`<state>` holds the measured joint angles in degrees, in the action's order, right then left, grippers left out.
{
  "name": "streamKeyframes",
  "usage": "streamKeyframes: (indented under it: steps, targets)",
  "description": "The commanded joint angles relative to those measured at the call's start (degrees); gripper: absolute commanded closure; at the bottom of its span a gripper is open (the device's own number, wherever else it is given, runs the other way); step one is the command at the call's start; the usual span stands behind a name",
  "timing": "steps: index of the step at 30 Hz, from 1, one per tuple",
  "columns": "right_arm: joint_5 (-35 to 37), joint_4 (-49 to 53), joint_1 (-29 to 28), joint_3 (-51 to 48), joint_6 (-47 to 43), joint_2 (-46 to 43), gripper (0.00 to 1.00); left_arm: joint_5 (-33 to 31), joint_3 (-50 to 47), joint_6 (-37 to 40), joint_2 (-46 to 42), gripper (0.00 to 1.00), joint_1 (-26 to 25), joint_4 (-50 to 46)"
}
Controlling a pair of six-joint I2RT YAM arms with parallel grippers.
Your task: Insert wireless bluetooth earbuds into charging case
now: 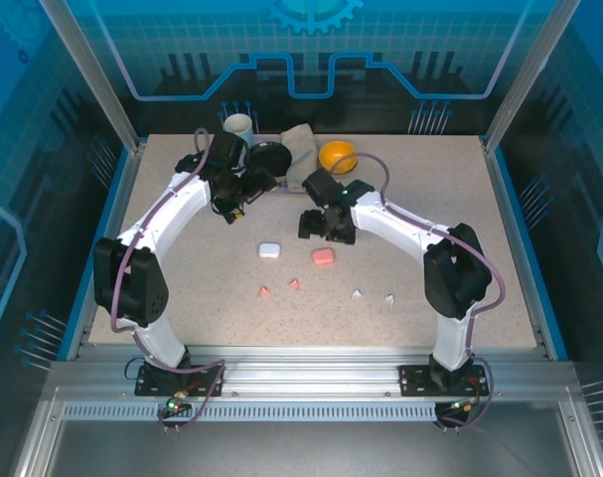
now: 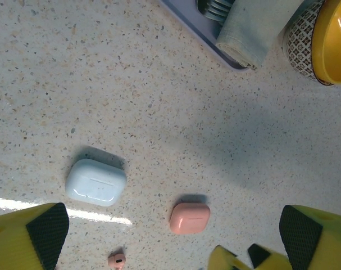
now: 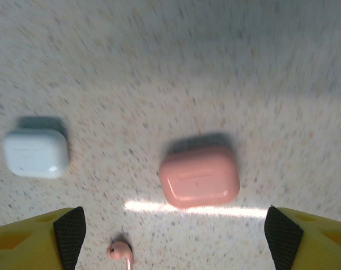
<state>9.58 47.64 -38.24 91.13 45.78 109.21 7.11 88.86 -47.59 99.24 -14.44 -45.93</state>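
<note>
The left fingers (image 2: pixel 44 230) and right fingers (image 3: pixel 69 233) spread wide, holding nothing, just beyond the closed white case (image 1: pixel 270 249) and pink case (image 1: pixel 323 257). The pink earbuds (image 1: pixel 264 291) and white earbuds (image 1: pixel 358 294) lie loose nearer on the surface (image 1: pixel 182 268).

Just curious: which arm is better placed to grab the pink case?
Right, probably: the right gripper hangs open near the pink case, centred in its wrist view; the left gripper is farther off.
</note>
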Motion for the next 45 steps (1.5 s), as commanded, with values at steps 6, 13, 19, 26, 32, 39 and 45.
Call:
streamKeyframes:
  steps: [6,13,19,26,32,39,45]
  targets:
    - [4.49,10.28,-0.97,9.32,-10.46,12.41,0.12,1.23,0.13,1.06,-2.4,0.01,0.86,-0.39]
    - [2.41,9.28,-1.59,9.03,-11.24,15.11,0.12,1.19,-0.21,0.88,-2.5,0.01,0.9,-0.31]
    - [1.68,8.24,-2.15,7.52,-10.72,16.21,0.13,1.38,-0.27,0.75,-2.47,0.01,0.87,-0.12]
    - [0.95,6.44,-2.02,4.86,-9.33,16.54,0.16,1.63,-0.53,0.48,-2.67,0.01,0.9,0.05]
    - [0.54,5.38,-1.68,4.01,-8.14,17.6,0.2,1.76,-0.86,0.39,-2.65,0.01,0.9,0.23]
    - [-0.42,4.35,-1.19,3.0,-7.04,18.01,0.23,1.93,-1.14,0.13,-2.74,0.01,0.9,0.56]
    - [-0.87,4.57,-1.11,2.06,-5.8,17.49,0.27,2.09,-1.14,0.0,-2.69,0.01,0.9,0.67]
